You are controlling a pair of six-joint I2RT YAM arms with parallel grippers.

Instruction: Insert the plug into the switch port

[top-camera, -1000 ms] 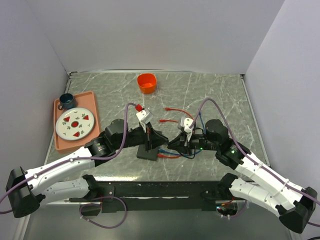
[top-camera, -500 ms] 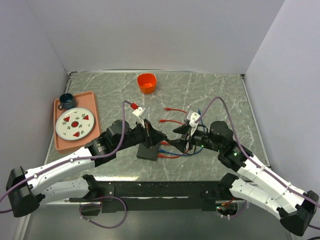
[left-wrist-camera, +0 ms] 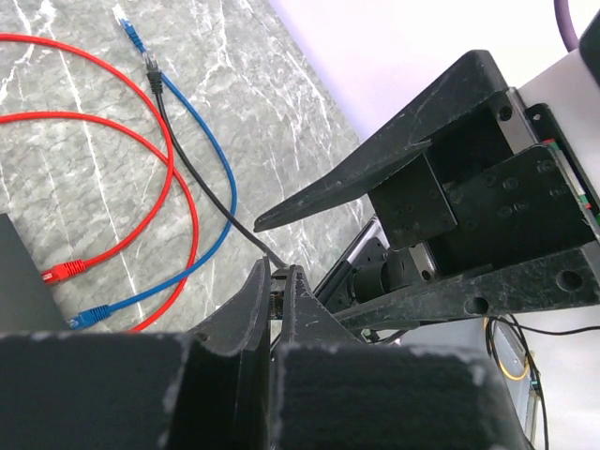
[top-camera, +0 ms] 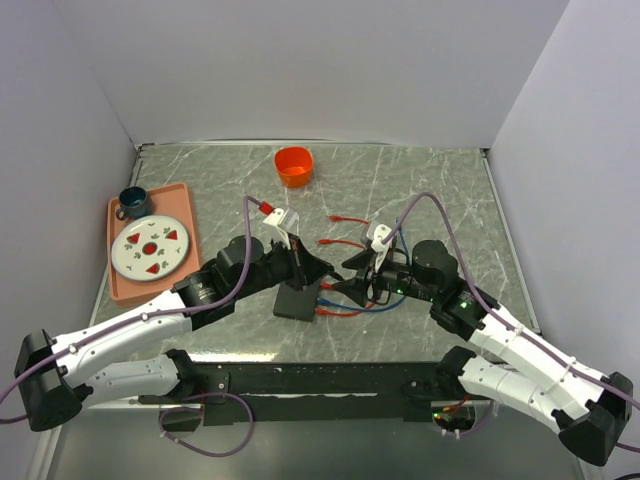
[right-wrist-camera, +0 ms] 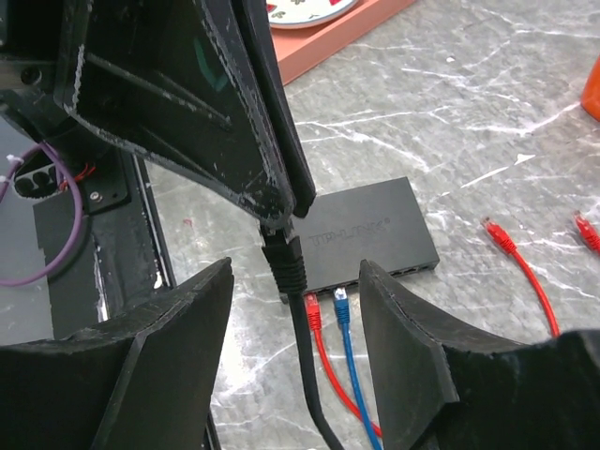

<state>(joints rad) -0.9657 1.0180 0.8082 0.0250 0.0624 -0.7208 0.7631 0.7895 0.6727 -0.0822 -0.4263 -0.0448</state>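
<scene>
The left jaws are clenched on a small black plug (right-wrist-camera: 284, 255) at the end of a thin black cable (left-wrist-camera: 202, 178), which trails away from it across the grey marbled surface (top-camera: 440, 190). The right jaws are released and spread wide, one finger on each side of the plug. As far as the right wrist view shows, they touch neither the plug nor the cable.

The plug is held high off the surface, well above the level of a flat matte-black rectangular box (right-wrist-camera: 367, 236), and sits in no socket. The switch port (right-wrist-camera: 405, 271) is one of a row of small openings in the narrow edge of the box that faces the right wrist camera. A red cable (right-wrist-camera: 312, 316) and a blue cable (right-wrist-camera: 341, 306) lie with their plugs right at that edge; whether they are seated I cannot tell.

Well apart from all this, a round orange cup (top-camera: 293, 165) stands at the far side. On the left, a salmon-coloured tray (top-camera: 118, 290) carries a white patterned plate (top-camera: 150, 247) and a dark blue mug (top-camera: 132, 202).
</scene>
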